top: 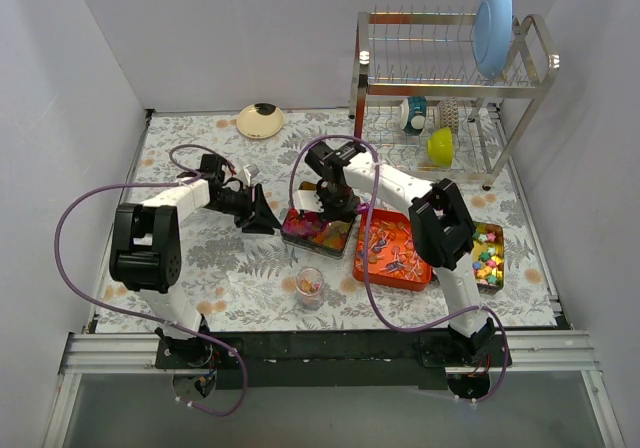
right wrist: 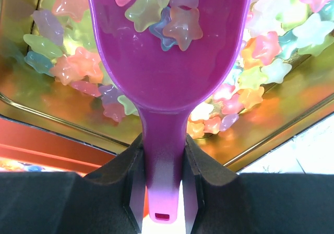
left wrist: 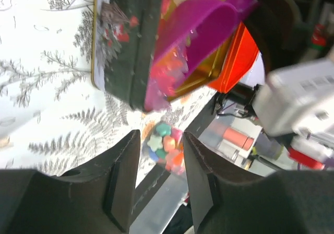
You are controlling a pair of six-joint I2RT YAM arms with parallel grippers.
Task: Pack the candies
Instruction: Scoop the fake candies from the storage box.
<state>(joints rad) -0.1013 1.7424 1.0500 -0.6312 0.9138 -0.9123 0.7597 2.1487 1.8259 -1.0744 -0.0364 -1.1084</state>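
My right gripper is shut on the handle of the purple scoop. The scoop's bowl holds a few translucent star-shaped candies and hovers over a dark tin with a gold inside, which holds several more star candies. In the top view my right gripper is over this tin. My left gripper is open and empty just left of the tin; its fingers frame a small clear cup of candies, which stands near the front. An orange tray holds wrapped candies. A tin at the right holds pastel chunky candies.
A metal dish rack with a blue plate and a yellow-green cup stands at the back right. A cream bowl lies at the back. Purple cables loop over both arms. Walls close in left and right.
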